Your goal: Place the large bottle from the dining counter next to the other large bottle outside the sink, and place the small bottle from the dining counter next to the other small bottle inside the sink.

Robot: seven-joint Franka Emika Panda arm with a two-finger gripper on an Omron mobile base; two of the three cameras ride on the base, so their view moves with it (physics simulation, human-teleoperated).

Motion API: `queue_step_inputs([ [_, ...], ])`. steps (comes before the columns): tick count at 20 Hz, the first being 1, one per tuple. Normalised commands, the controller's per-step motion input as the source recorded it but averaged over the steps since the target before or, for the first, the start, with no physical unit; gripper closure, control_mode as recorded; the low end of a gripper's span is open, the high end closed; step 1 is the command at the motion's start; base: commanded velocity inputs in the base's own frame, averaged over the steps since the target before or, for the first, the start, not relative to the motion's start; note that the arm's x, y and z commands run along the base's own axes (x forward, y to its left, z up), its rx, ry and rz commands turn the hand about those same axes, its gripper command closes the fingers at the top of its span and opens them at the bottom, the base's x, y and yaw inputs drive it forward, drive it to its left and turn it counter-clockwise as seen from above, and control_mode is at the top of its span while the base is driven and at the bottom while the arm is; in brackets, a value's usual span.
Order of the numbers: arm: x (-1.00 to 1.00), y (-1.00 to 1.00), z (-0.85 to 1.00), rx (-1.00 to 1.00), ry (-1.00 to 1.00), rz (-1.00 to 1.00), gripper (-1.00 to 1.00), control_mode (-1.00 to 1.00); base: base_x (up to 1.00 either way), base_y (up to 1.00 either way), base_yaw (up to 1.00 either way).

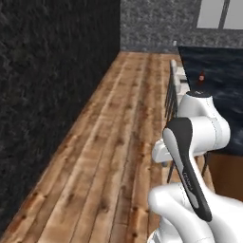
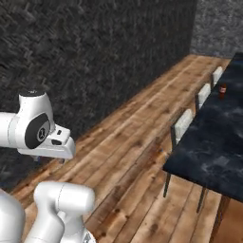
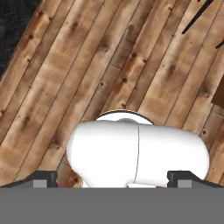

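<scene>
A brown wood floor (image 1: 109, 156) runs beside our long black marbled bench (image 2: 218, 142). One short dark-brown bottle with a red label (image 2: 222, 90) stands near the bench's chair-side edge. Our tool (image 3: 112, 179) is wide open and holds nothing. We could bump the grey chairs (image 2: 182, 126) while driving closer.

dining counter (image 2: 209, 156): cut by right and bottom edges in right base view; in left base view cut by right edge, near part hidden behind arm
bottle on counter (image 2: 222, 90): brown with red label, too small to tell tall or short; in left base view (image 1: 201, 77) just above arm joint
chairs (image 2: 182, 124): mostly tucked under counter top, only backs and some legs visible
gripper (image 3: 112, 179): fingertips far apart at bottom corners, tips in view
window (image 1: 221, 13): cut by top edge
</scene>
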Motion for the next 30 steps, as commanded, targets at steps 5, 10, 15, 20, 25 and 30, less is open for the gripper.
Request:
queue_step_inputs([
  [5, 0.0, 0.0, 0.0, 0.0, 0.0, 0.0, -1.0, 1.0, 1.0, 0.84, -0.66],
  [10, 0.0, 0.0, 0.0, 0.0, 0.0, 0.0, -1.0, 1.0, 1.0, 0.79, -0.69],
  [15, 0.0, 0.0, 0.0, 0.0, 0.0, 0.0, -1.0, 1.0, 0.99, 0.74, -0.72],
  [20, 0.0, 0.0, 0.0, 0.0, 0.0, 0.0, -1.0, 1.0, 0.99, 0.75, -0.72],
  [25, 0.0, 0.0, 0.0, 0.0, 0.0, 0.0, -1.0, 1.0, 0.99, 0.76, -0.71],
  [30, 0.0, 0.0, 0.0, 0.0, 0.0, 0.0, -1.0, 1.0, 0.86, 0.91, -0.65],
])
